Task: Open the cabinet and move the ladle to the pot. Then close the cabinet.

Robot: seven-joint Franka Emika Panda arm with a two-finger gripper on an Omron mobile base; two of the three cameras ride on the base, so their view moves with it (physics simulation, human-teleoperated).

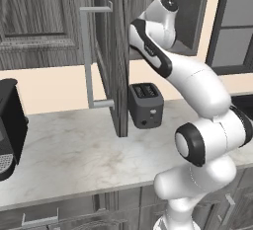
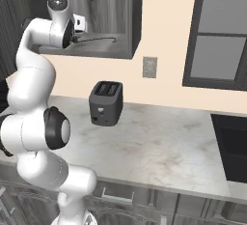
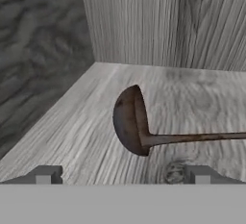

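The cabinet stands open, its dark wood-grain door (image 1: 112, 61) swung out toward me with the long grey bar handle (image 1: 88, 56) on it. The ladle (image 3: 130, 120) lies on the cabinet's bottom shelf (image 3: 72, 122), brown bowl on its side and thin handle (image 3: 202, 137) running off to the right. My gripper (image 3: 122, 176) is open just in front of the bowl, one fingertip on each side, touching nothing. From the right base view the hand (image 2: 79, 25) reaches into the open cabinet (image 2: 116, 50) beside the ladle's dark handle (image 2: 99, 39). The pot is out of view.
A dark toaster (image 1: 146, 104) sits on the marble counter (image 1: 74, 150) below the cabinet. A black coffee machine (image 1: 10, 125) is at the far left. A wall outlet (image 2: 150, 67), a window (image 2: 224, 31) and a dark sink lie to the right.
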